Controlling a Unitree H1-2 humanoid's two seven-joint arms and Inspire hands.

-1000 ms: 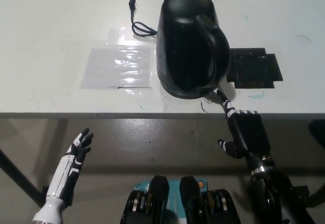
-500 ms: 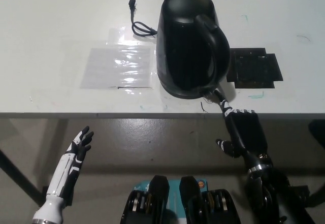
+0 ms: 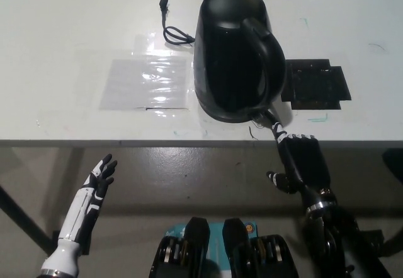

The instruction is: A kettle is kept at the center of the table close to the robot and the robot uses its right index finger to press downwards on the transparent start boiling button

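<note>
A black kettle (image 3: 236, 54) stands on the white table (image 3: 63, 38), near its front edge, handle toward the right front. My black right hand (image 3: 301, 161) is in front of the table edge, with one finger stretched up to the base of the kettle's handle, where the button sits; the button itself is too dark to make out. The other fingers are curled in. My white left hand (image 3: 99, 177) is held at the left, in front of the table, fingers apart and holding nothing.
A black cord (image 3: 171, 29) trails from the kettle's left on the table. A clear plastic sheet (image 3: 148, 82) lies left of the kettle. A flat black plate (image 3: 315, 86) lies to its right.
My right hand has drifted slightly left, its finger still at the handle's base. The left hand has shifted a little.
</note>
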